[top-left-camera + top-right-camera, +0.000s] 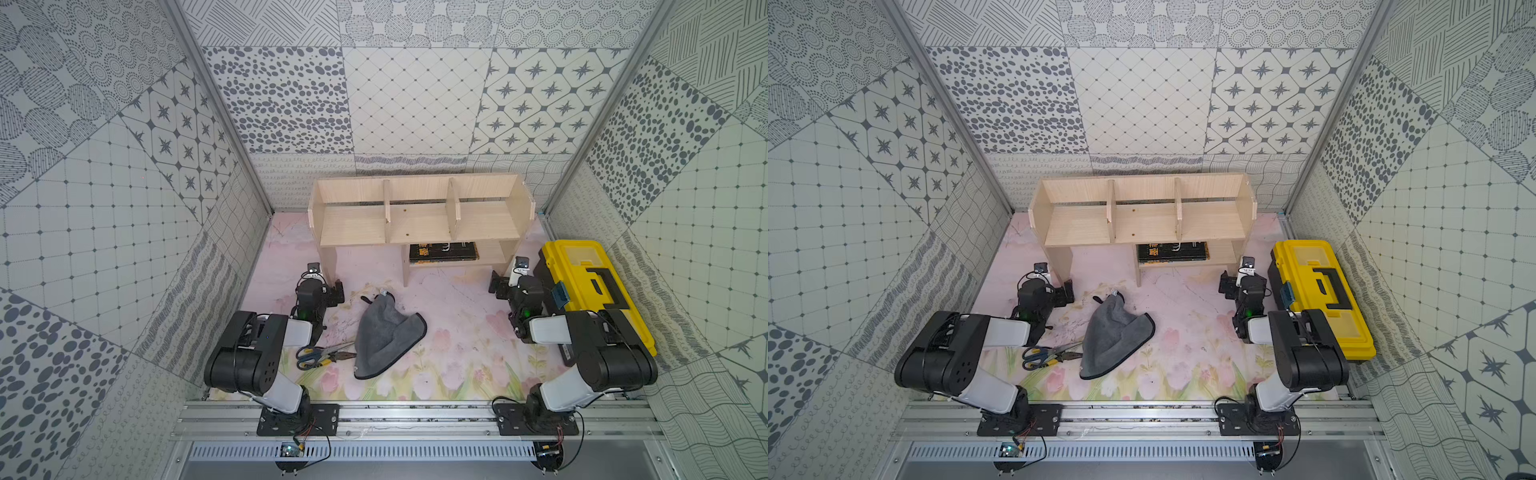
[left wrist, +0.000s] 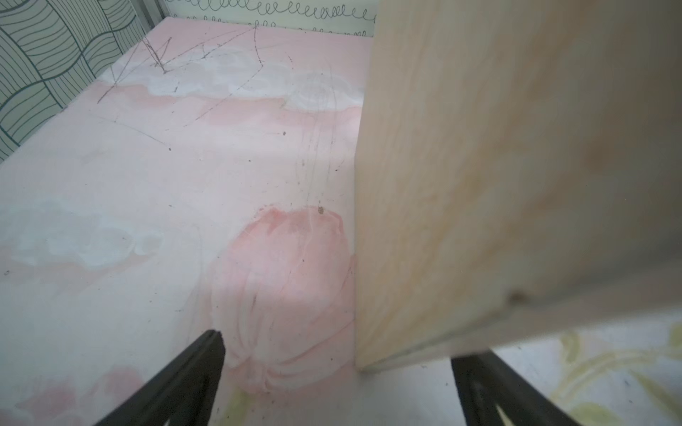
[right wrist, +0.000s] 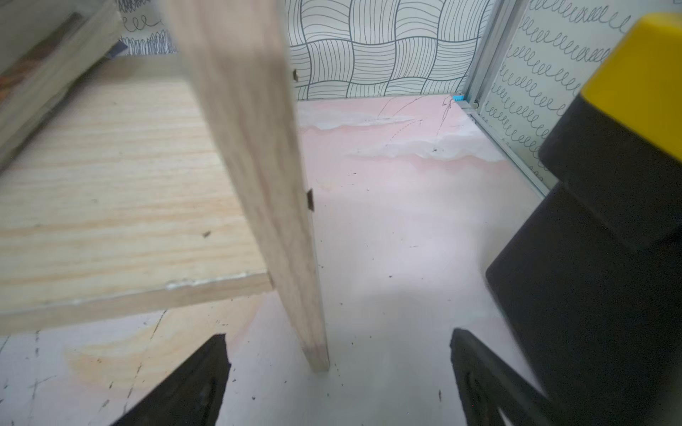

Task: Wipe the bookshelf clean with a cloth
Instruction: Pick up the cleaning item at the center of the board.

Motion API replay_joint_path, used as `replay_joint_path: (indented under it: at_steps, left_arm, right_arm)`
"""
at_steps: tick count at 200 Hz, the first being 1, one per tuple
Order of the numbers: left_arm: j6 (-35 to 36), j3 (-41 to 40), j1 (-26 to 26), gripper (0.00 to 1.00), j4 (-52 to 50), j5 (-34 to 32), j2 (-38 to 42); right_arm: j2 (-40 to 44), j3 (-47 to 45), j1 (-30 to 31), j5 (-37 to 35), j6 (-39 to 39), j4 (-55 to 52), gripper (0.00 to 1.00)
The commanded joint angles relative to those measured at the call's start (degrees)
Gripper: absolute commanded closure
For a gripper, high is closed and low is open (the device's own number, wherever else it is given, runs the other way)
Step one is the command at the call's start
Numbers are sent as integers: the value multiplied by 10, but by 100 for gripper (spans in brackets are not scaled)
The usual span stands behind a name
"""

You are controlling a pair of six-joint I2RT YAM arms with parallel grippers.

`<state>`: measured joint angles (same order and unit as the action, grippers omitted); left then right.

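Cloth between left gripper and right gripper, apart from both, each agape and empty.

Left arm and right arm reach forward, low; left fingers and right fingers spread wide.

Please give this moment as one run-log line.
cloth: lying free | left gripper: jaws open, empty | right gripper: jaws open, empty | bookshelf: upright
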<state>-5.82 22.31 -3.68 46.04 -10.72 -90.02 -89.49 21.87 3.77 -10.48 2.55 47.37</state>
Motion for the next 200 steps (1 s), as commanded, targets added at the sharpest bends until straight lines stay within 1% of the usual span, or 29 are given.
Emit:
replay_joint_path:
  at_steps: [1,103,107,116,125,128,130,131,133,138,141,146,152,156,161,169,179,183,189,195,200]
  left_arm:
    - [11,6,2,1,33,11,1]
    - [8,7,5,1,31,17,1]
    - [8,6,5,1,32,18,2]
    - [3,5,6,1,33,-2,8]
    - [-6,3,6,1,4,-28,45]
    - [-7,6,6,0,-19,-29,62]
    - [-8,10,6,1,-39,-29,70]
    - [-8,12,6,0,-50,-29,77]
    - [-4,18,6,1,-72,-27,88]
    - [6,30,5,1,-119,-26,109]
    - [8,39,4,1,-142,-30,118]
    - [2,49,4,1,-171,-40,133]
    - [-7,56,4,1,-200,-47,152]
    - [-12,61,4,1,-224,-50,165]
    - [-22,66,0,1,-249,-60,184]
    - [-47,75,-6,1,-293,-90,214]
    - [-83,89,-14,1,-350,-129,245]
    - [-98,95,-18,1,-373,-140,255]
    - [-127,103,-20,1,-412,-158,271]
    - [-153,116,-21,1,-455,-165,283]
    - [-175,127,-21,1,-489,-164,291]
  right_arm:
    - [6,9,2,3,0,18,3]
    - [6,9,2,5,0,18,3]
    - [6,9,2,-1,0,20,3]
    - [20,7,13,-50,4,18,3]
    - [53,3,23,-62,-6,-2,3]
    - [67,5,31,-72,-7,-16,3]
    - [77,8,36,-99,-5,-31,3]
    - [82,9,40,-99,-3,-41,3]
    - [95,15,47,-122,2,-60,3]
    - [127,34,60,-174,24,-140,3]
    - [147,48,64,-192,44,-188,3]
    - [175,66,65,-199,75,-267,3]
    - [203,78,65,-202,112,-332,3]
    - [224,80,65,-199,131,-365,3]
    - [246,75,65,-191,135,-384,3]
    - [280,66,67,-188,152,-410,3]
    - [327,51,63,-204,235,-461,3]
    - [347,45,59,-200,267,-482,3]
    - [379,41,51,-168,284,-504,3]
    - [405,42,45,-113,271,-528,3]
    - [423,49,48,-90,263,-551,3]
